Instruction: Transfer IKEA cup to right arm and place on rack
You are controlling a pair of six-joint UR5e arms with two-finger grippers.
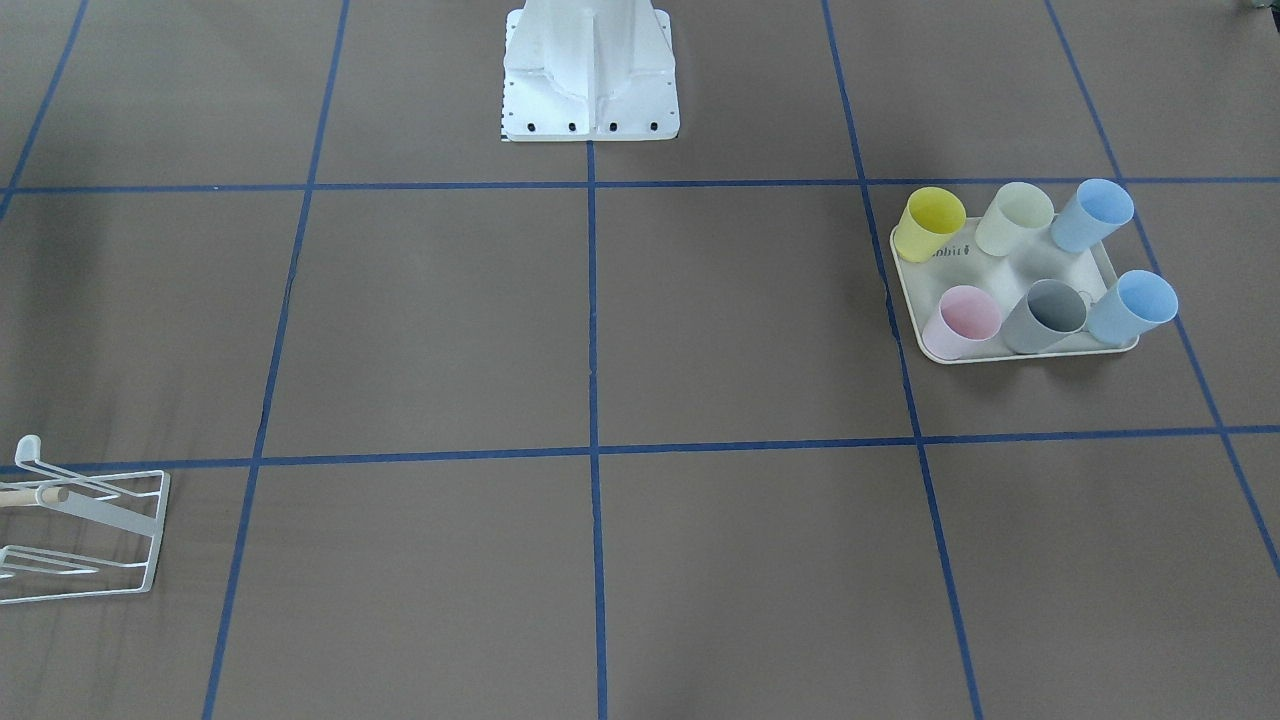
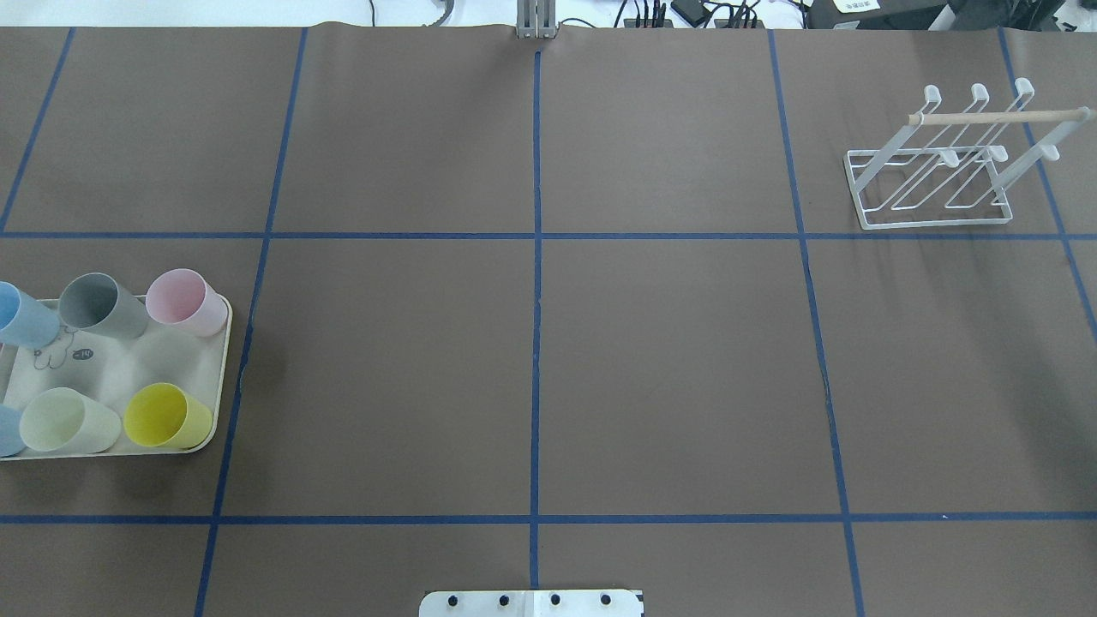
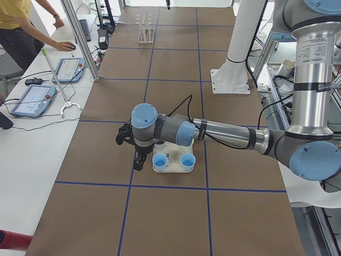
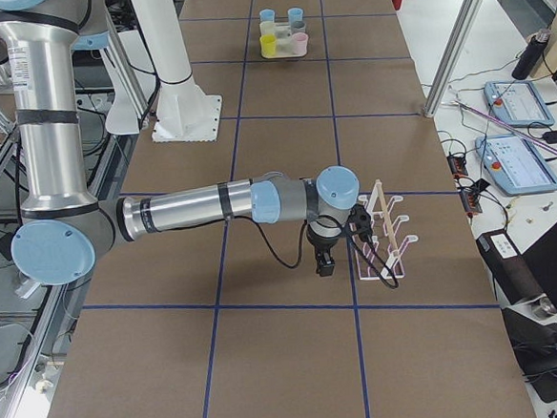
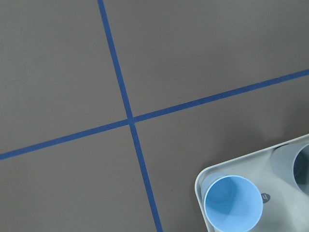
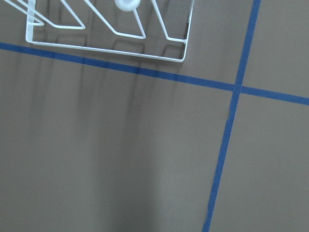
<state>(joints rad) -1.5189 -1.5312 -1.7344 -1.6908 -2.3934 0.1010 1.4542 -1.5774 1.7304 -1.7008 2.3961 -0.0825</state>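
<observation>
Because the cups [image 2: 101, 306] stand so close together on the cream tray [image 2: 137, 364], we think the first thing that could go wrong is a bump. Fingers going down for one cup may knock over the one next to it. The cups look thin and smooth, so we guess a hard squeeze could bend one and a soft squeeze could let it slip. The swap in the air is risky too. If the left gripper [image 3: 137, 160] lets go before the right gripper [image 4: 326, 261] has a good hold, the cup falls on the table [image 2: 531, 368]. The rack [image 2: 938, 167] looks light, with thin slanted prongs. A cup that comes in crooked could miss a prong or shove the rack away.

We see that no cup is picked up yet. All six sit mouth up on the tray, on the robot's left side: yellow [image 2: 167, 416], pale green [image 2: 68, 420], pink [image 2: 184, 302], grey and two blue. We cannot tell which one is meant. The rack stands well apart from them, over on the robot's right, with a wooden dowel [image 2: 994, 116] across its top.

The left gripper hangs just beside the tray and the right gripper just beside the rack. We cannot tell if either gripper's fingers are spread or pressed together, because only the side views show them.
</observation>
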